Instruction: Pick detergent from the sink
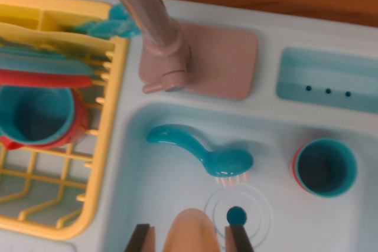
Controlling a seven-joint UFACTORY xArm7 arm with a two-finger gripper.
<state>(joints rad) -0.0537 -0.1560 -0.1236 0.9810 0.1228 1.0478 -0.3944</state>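
peach detergent (189, 231) up above the sink (147, 205), at the bottom edge, between the two dark gripper (191, 239) fingers (140, 239); jaws close on both sides, firm contact not clear. drain (237, 215) just right. teal brush (204, 151) above. cup (325, 167) far right. faucet (162, 45) behind. yellow rack (88, 205) left.

The claw (191, 241) is around a rounded peach plastic detergent bottle (189, 231) in the air over the near edge of the pale blue toy sink (153, 187). A teal dish brush (204, 150) lies just beyond; a teal cup (325, 167) stands right. A yellow dish rack (88, 193) sits left, a mauve faucet (156, 28) far.
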